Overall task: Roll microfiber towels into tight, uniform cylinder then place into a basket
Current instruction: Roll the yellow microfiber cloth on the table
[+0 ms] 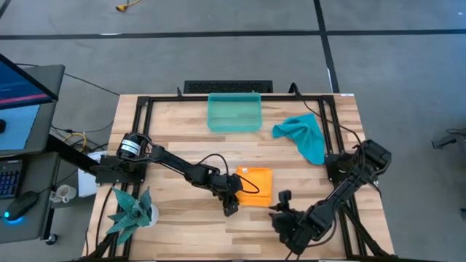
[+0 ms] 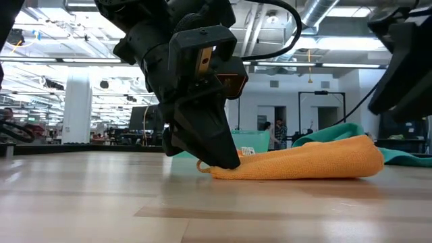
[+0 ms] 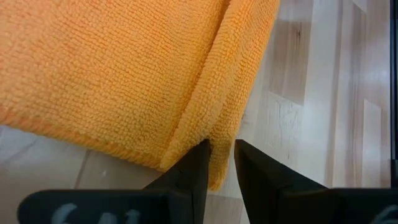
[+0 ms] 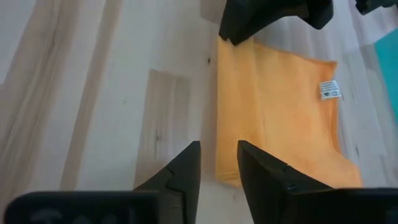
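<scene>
While two towels lie out, orange towel (image 1: 255, 185) mid-table, folded, corner nipped by left gripper (image 1: 231, 206); teal towel (image 1: 306, 136) beside one basket (image 1: 234, 113); right gripper (image 1: 282, 206) near orange edge, apparently parted, empty; plant (image 1: 131, 211) at corner.

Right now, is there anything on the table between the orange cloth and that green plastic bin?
No. In the high view, only bare wood lies between the orange towel and the basket; the teal towel sits off to one side.
</scene>
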